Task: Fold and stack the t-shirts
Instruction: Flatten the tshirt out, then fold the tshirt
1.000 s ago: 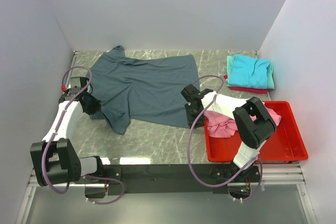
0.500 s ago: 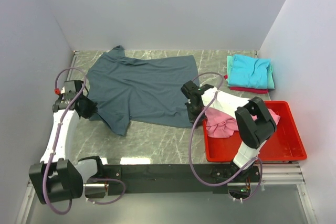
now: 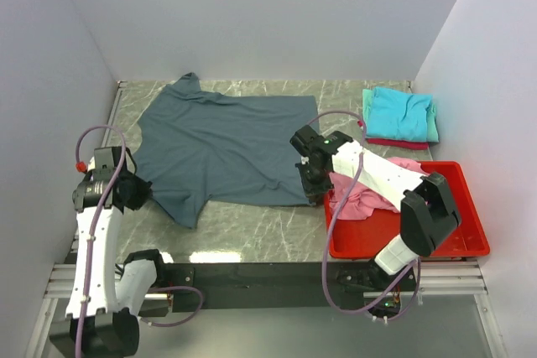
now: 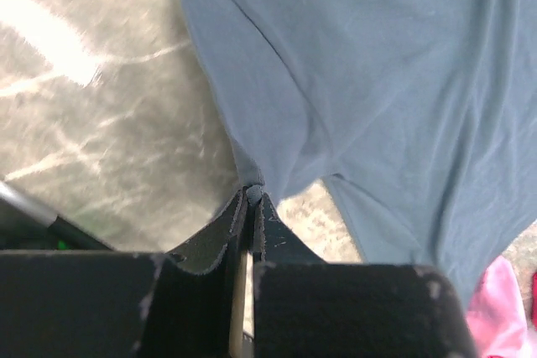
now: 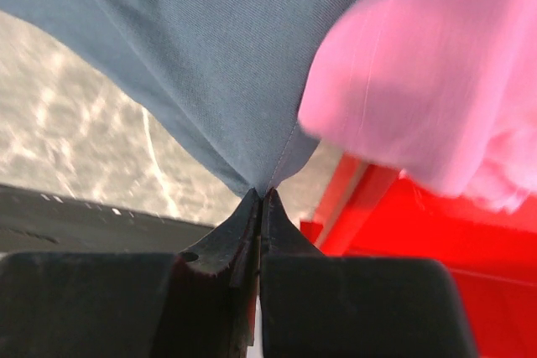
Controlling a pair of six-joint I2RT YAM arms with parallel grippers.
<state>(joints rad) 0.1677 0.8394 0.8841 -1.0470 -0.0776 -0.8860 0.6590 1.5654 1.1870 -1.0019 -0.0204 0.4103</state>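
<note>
Centre of the overhead view: slate t-shirt [image 3: 226, 144] spread flat on the marble-patterned table [image 3: 252, 228], neck toward the upper left, hem toward the right.
Left gripper [image 3: 138, 193]: at the left edge of the frame, clenched on the shirt's near-left edge; the wrist view shows cloth drawn to a point between the closed tips [image 4: 254, 199].
Right gripper [image 3: 312, 186]: right of centre, pinched tight on the lower-right hem corner, the fabric tapering into the tips [image 5: 260, 194].
Pink t-shirt [image 3: 365, 199]: crumpled, draped over the left wall of the red bin [image 3: 453, 236], just beside the right gripper and not held.
Folded stack [image 3: 401, 115]: upper right, turquoise on top, mint and red edges showing below.
Change over the last second: both pairs of fingers have closed onto the cloth; the left arm has drawn back toward the lower left, pulling that edge of the shirt with it.
Meaning for the task: both near corners appear secured, and the shirt is already being lifted by them, probably to be drawn taut for a first fold. No fold is made yet.
</note>
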